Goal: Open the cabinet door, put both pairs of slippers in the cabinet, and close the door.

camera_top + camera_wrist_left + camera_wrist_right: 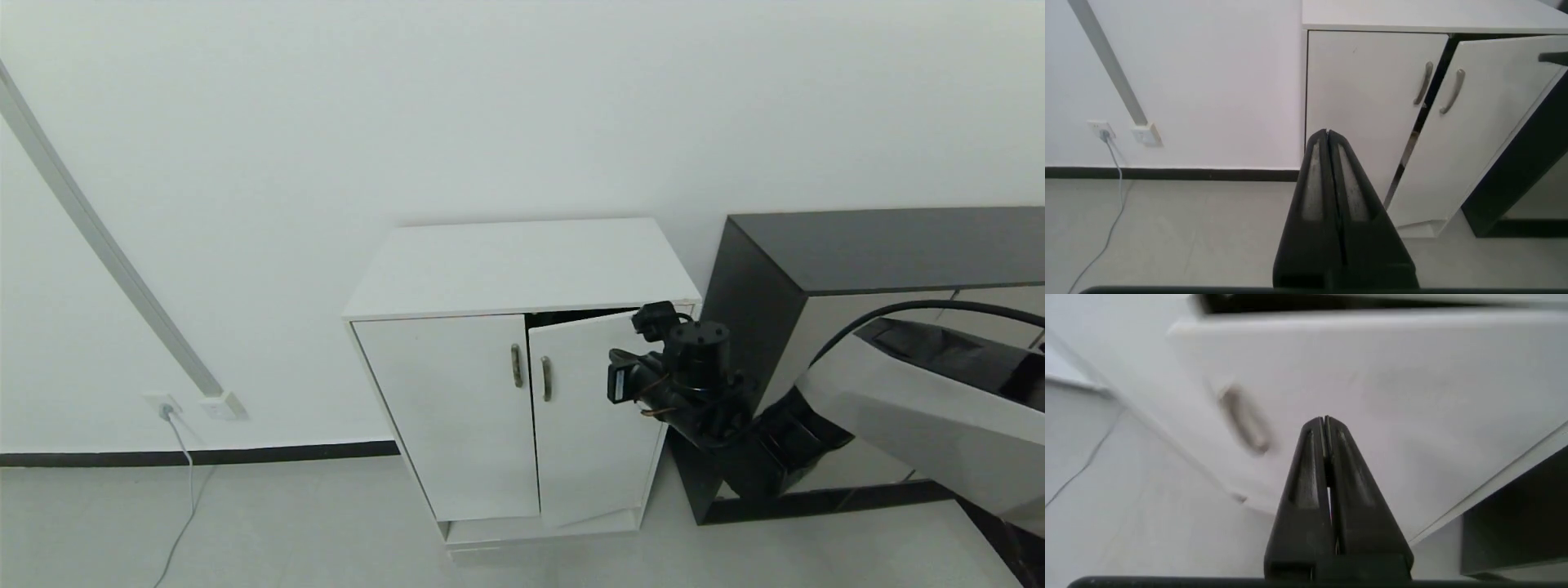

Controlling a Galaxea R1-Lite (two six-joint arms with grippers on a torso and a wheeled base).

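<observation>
Cabinet door (592, 416) on the right is found slightly ajar. The right claw (1325, 422), closed and empty, is held just before it; the left claw (1327, 135) is likewise closed. Whether slippers lie inside cannot be told.

The right arm (922, 400) is clad in an angular silver-grey shell, and a glossy black panel is set along its top. A black cable (939, 307) is arched above it. The wrist is built of black parts and is topped by a round housing (698, 343) ringed with small screws. The left gripper (1327, 137) and the right gripper (1325, 423) are each formed of two long, tapered black fingers (1310, 188) with grey recessed faces.
</observation>
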